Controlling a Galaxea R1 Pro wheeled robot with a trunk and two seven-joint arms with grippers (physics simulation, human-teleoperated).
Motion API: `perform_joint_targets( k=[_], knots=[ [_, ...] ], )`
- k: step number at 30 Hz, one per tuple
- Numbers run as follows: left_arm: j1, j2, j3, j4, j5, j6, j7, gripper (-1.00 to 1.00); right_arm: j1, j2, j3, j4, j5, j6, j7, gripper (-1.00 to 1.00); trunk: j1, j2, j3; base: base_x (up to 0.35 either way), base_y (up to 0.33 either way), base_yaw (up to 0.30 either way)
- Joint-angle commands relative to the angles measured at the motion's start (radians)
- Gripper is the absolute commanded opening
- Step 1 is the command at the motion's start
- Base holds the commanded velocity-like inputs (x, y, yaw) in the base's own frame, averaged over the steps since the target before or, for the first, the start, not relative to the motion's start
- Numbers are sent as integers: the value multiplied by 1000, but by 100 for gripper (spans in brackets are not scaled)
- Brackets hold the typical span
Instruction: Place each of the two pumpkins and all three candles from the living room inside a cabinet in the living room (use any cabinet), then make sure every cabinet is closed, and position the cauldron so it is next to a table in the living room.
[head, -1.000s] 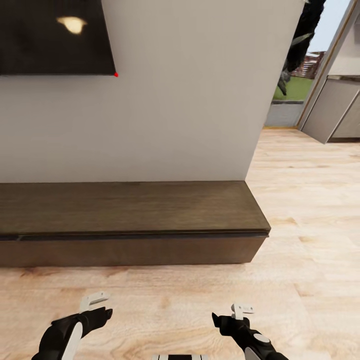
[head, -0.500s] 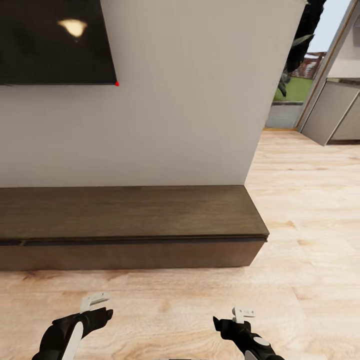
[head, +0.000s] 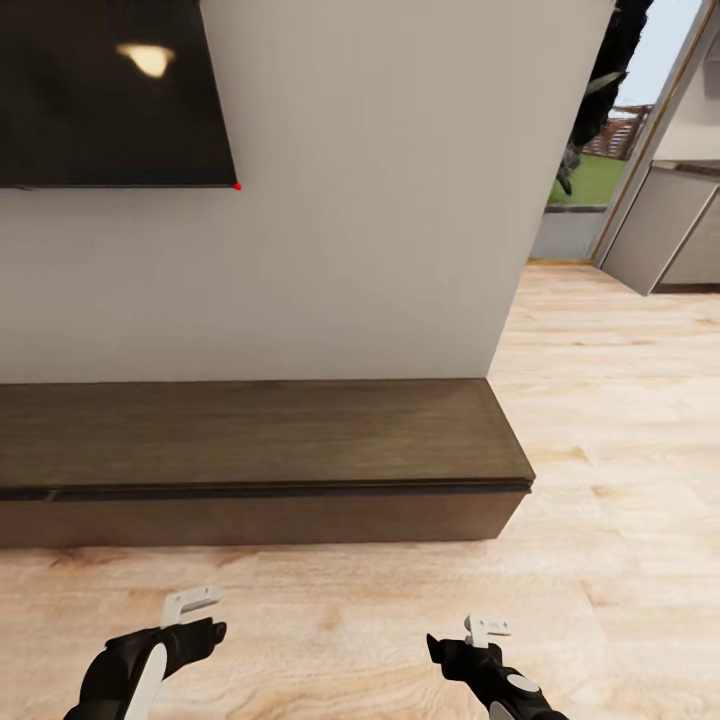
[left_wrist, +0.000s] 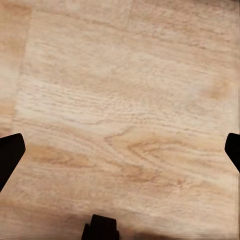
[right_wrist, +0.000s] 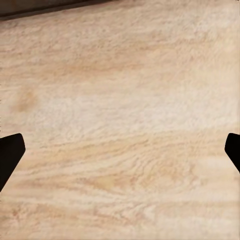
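Now my head view has tilted up a little since a second ago, so the cabinet (head: 250, 450) and the TV (head: 110, 90) sit lower in frame. Its long axis runs along the wall (head: 380, 200), drawer fronts shut, facing me. My left end effector (head: 190, 612) and right end effector (head: 484, 630) hang over the floor (head: 620, 420), both spread wide and holding nothing.

You're looking straight down at pale wood floor (left_wrist: 125, 100), your left gripper (left_wrist: 120, 150) hanging wide apart, dark fingertips (left_wrist: 10, 155) poking in at both edges, nothing between them
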Motion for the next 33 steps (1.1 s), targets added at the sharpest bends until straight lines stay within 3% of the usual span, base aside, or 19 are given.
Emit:
perform_joint_targets(
  k=[1, 10, 13, 22, 33],
  knots=[
    [0, 0, 0, 0, 0, 4, 0, 100, 0, 0, 0, 1, 0, 0, 1, 100, -4, 7, 3, 0, 0, 0],
    [0, -1, 0, 1, -3, 39, 4, 100, 0, 2, -20, 2, -7, 10, -7, 100, -38, 70, 31, 0, 0, 13],
    [0, -4, -1, 1, -2, 44, 4, 100, 0, 3, -55, 3, -20, 14, -11, 100, -50, 91, 41, 0, 0, 210],
    [0, -7, -3, 2, -3, 45, 5, 100, 0, 8, -65, 32, -20, 18, -12, 100, -84, 154, 64, 0, 0, 275],
    [0, -6, -3, 2, -2, 46, 5, 100, 0, 53, -64, 78, -11, 18, -13, 100, -127, 231, 89, 0, 0, 252]
  ],
)
